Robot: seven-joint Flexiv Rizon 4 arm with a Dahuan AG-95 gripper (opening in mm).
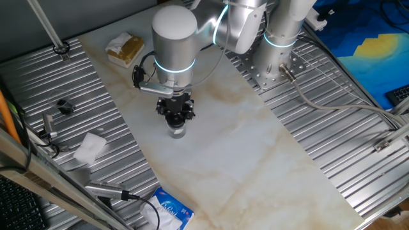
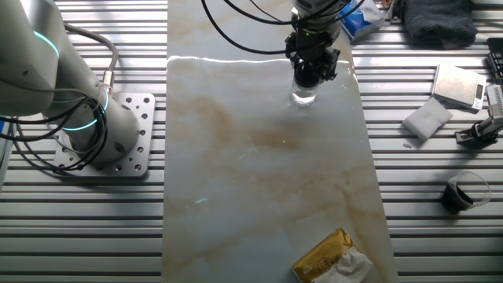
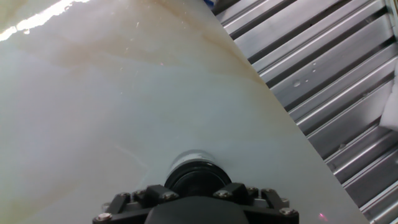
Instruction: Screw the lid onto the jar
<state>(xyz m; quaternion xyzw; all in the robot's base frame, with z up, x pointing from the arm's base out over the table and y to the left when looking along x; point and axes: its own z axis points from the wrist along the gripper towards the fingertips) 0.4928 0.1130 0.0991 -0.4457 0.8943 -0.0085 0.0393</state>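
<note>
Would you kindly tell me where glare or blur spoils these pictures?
Other fixed view: a bright glare streak on the marble slab beside the gripper. Hand view: glare at the top left corner, and the lid near the lens looks soft. One fixed view: even light.

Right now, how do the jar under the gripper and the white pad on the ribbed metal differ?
The jar is a short, upright cylinder with a pale see-through body; the pad is white, opaque and flat-faced. The jar stands on the marble board right under the gripper; the pad lies apart on the ribbed metal, untouched. Both are small.
</note>
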